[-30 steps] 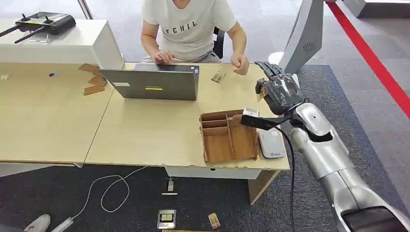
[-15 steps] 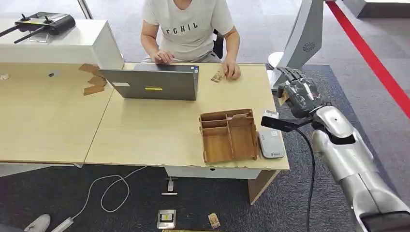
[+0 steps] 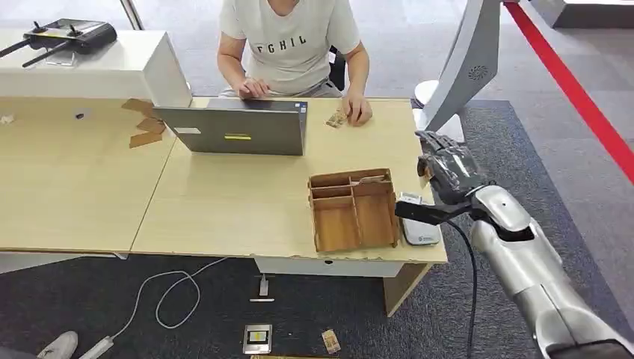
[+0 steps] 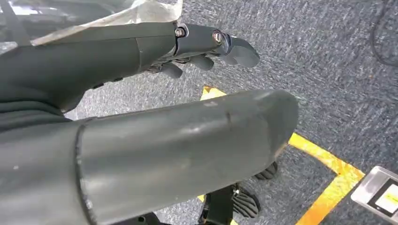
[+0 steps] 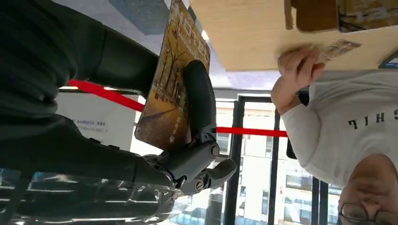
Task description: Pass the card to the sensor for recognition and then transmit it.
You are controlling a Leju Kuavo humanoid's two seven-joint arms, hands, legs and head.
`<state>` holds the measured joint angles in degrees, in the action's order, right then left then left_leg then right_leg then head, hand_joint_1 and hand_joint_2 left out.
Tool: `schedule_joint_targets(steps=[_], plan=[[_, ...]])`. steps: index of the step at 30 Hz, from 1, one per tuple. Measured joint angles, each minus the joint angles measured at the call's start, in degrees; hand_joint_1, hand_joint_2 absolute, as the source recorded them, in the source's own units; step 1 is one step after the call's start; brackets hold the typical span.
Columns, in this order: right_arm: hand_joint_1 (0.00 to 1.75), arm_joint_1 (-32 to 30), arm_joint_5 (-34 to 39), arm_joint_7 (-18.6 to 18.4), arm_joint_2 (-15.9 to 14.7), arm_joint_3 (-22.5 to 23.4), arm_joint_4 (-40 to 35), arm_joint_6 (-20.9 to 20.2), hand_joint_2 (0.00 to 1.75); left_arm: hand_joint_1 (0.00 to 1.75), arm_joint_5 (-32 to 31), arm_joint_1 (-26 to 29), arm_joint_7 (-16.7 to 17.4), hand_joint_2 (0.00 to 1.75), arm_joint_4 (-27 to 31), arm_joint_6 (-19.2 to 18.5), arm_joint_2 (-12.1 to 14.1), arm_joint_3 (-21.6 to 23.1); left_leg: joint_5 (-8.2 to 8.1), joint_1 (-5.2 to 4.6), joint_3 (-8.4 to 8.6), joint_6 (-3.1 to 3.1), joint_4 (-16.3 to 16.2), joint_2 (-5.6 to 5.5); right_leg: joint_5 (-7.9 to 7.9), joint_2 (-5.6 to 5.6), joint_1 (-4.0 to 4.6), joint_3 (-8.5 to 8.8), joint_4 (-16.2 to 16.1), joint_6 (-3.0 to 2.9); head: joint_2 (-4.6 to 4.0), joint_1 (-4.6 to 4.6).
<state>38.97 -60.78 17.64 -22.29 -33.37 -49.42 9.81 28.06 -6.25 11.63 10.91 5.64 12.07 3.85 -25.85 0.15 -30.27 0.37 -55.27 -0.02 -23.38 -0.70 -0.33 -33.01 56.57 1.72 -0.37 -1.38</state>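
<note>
Yellow-brown card point(image 5: 176, 89) pinched by right hand point(image 3: 446, 166) fingers point(image 5: 199, 98) beside table point(image 3: 224, 202), left hand point(image 4: 141, 136) state unclear

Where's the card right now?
The card is held in the right hand, off the table's right edge in the head view, just beyond the white sensor beside the wooden tray.

We see a light wooden table point(image 3: 224, 202) carrying a grey laptop point(image 3: 238, 129), a wooden divided tray point(image 3: 353, 211) and, just beside the tray at the table's right edge, a white sensor point(image 3: 417, 221). Brown cardboard pieces point(image 3: 146, 126) lie left of the laptop, and a person's hand point(image 3: 357, 108) rests on small cards point(image 3: 336, 118).
</note>
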Motion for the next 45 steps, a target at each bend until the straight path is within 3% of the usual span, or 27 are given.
schedule_joint_targets(steps=[12, 20, 25, 34, 45], plan=[[1.75, 0.6, 3.2, 1.8, 2.3, -0.9, 2.7, -0.1, 1.75, 0.0, 0.9, 0.0, 0.2, 0.0, 0.0, 1.1, -0.9, 0.0, 0.0, -0.01, -0.01, 0.0, 0.0, -0.01, 0.0, 0.0, -0.01, 0.0, 0.0, 0.0, 0.0, -0.02], [1.75, 2.8, 4.6, 2.9, 2.9, -1.5, 9.2, 0.1, 1.75, 0.0, 1.1, 0.0, 0.6, 0.0, 0.0, 2.4, -1.5, 0.0, 0.0, -0.01, 0.0, 0.0, 0.0, 0.0, 0.0, 0.0, -0.01, 0.0, 0.0, 0.0, 0.0, -0.04], [1.75, 3.2, 4.7, 2.9, 2.9, -1.9, 13.8, -0.9, 1.75, 0.0, 1.9, 0.0, 0.2, 0.0, 0.0, 5.8, -2.5, -0.1, 0.0, -0.02, -0.01, 0.0, 0.0, -0.01, 0.0, -0.01, -0.01, 0.0, 0.0, 0.0, 0.0, -0.02], [1.75, 3.7, 4.3, 2.5, 3.3, -2.6, 21.0, -2.0, 1.75, 0.0, 2.1, 0.0, 1.3, 0.0, 0.0, 6.9, -3.6, -0.1, 0.0, -0.01, -0.01, 0.0, 0.0, -0.01, 0.0, 0.0, -0.04, 0.0, 0.0, 0.0, 0.0, -0.04], [1.75, 3.8, 4.2, 1.9, 4.0, -3.2, 24.0, -2.5, 1.75, 0.0, 2.6, 0.0, 1.7, 0.0, 0.0, 9.0, -4.2, -0.1, 0.0, -0.01, 0.0, 0.0, 0.0, 0.0, 0.0, 0.0, -0.03, 0.0, 0.0, 0.0, 0.0, -0.04]])
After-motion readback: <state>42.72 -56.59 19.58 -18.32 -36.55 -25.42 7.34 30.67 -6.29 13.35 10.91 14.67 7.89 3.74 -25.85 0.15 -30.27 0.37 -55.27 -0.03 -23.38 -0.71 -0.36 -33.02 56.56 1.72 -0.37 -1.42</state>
